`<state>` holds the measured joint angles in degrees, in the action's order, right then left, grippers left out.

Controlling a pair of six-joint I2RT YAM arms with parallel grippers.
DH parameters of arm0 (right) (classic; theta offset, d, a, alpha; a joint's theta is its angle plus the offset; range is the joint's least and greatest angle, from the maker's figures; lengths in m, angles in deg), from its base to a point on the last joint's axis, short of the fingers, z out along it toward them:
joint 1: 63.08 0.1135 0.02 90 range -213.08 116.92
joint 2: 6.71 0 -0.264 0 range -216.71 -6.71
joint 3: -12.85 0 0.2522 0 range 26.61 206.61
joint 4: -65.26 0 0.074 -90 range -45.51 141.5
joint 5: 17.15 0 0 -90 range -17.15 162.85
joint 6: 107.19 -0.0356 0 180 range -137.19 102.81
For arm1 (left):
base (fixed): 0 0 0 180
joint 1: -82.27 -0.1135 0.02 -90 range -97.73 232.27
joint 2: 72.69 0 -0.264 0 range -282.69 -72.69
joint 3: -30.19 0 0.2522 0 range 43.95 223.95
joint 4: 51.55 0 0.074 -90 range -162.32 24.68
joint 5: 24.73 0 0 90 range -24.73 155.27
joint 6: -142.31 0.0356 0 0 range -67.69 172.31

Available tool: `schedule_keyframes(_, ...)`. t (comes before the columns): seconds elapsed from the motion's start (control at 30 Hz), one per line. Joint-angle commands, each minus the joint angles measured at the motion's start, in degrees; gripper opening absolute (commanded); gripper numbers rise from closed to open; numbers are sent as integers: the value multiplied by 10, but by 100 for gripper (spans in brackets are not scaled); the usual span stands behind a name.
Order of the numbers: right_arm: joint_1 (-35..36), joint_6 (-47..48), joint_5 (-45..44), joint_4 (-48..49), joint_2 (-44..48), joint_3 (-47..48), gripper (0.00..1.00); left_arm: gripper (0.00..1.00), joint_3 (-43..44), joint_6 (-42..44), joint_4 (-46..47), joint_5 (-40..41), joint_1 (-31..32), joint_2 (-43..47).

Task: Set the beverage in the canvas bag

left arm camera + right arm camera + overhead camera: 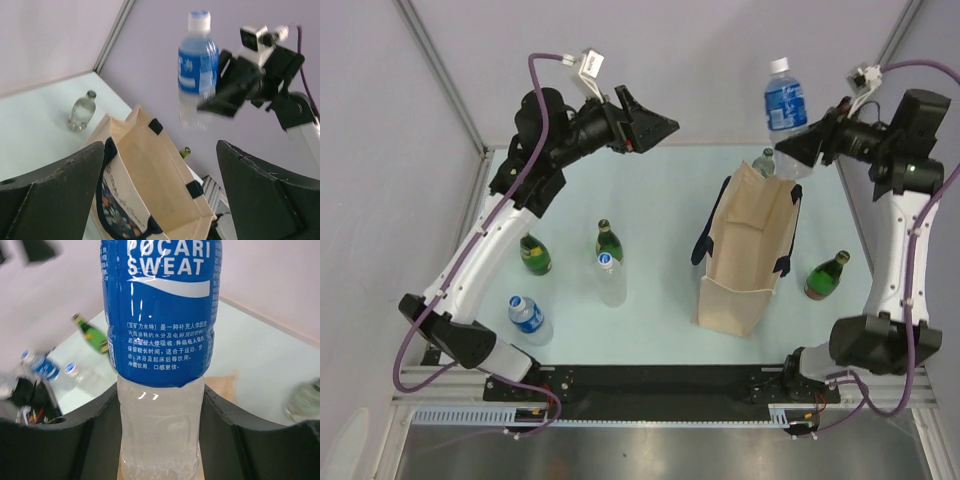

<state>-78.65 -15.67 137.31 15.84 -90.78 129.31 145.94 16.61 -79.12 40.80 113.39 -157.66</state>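
- Right gripper (804, 148) clamped on upright Pocari Sweat bottle (785, 100), held above canvas bag (735, 305), far end.
- Left gripper (655, 125) spread wide, empty, well apart from bag.

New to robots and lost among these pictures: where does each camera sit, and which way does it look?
Top external: above and behind the robot, looking down at the table; left arm, right arm, left gripper and right gripper show.
Left wrist: on the left arm, facing the canvas bag and raised bottle; own dark fingers at the bottom.
Right wrist: close on that bottle, between its own fingers.
Shared: all three show the bottle; top and left wrist, the bag.
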Motion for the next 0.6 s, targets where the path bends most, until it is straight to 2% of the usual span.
schedule_keyframes(0.0,53,92,83,55,95,-69,0,100,81,42,43,-37,10,-41)
schedule_keyframes(0.13,94,122,64,58,143,-116,0,100,147,43,43,-47,32,-84)
schedule_keyframes(0.33,154,179,28,11,165,-135,0,99,133,49,39,-54,69,-85)
schedule_keyframes(0.57,193,192,1,30,169,-154,0,83,131,22,33,-54,95,-94)
